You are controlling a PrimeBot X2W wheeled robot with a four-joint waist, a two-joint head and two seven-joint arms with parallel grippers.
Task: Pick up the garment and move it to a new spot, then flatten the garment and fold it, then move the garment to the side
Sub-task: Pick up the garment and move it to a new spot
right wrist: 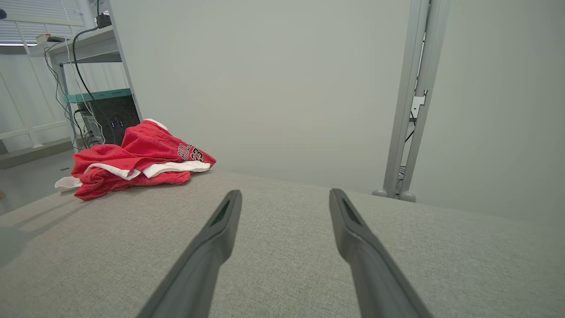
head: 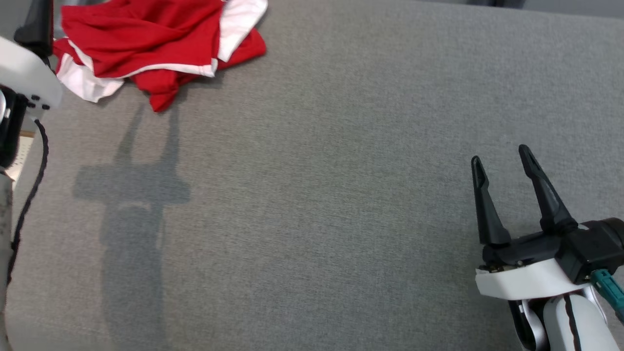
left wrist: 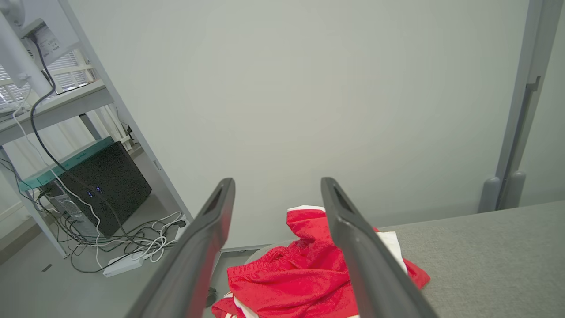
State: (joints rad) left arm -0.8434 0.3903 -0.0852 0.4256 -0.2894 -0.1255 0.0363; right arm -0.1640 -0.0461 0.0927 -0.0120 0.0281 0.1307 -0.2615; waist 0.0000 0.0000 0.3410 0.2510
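A crumpled red garment (head: pixel 156 44) with white trim lies bunched at the far left of the grey table (head: pixel 317 195), near its corner. The left wrist view has my left gripper (left wrist: pixel 277 183) hanging above the garment (left wrist: pixel 300 274), open, with nothing between its fingers. Part of the left arm's white casing (head: pixel 24 73) shows at the head view's left edge. My right gripper (head: pixel 501 157) stands open and empty at the near right, far from the garment. Beyond that gripper (right wrist: pixel 286 194) in the right wrist view, the garment (right wrist: pixel 141 161) lies at the far left, printed lettering on top.
The table's far left corner and edge run just behind the garment. Beyond it stand a desk frame with a black computer tower (left wrist: pixel 106 185) and loose cables (left wrist: pixel 132 247) on the floor. A grey metal post (right wrist: pixel 410 97) rises past the table's far side against a plain wall.
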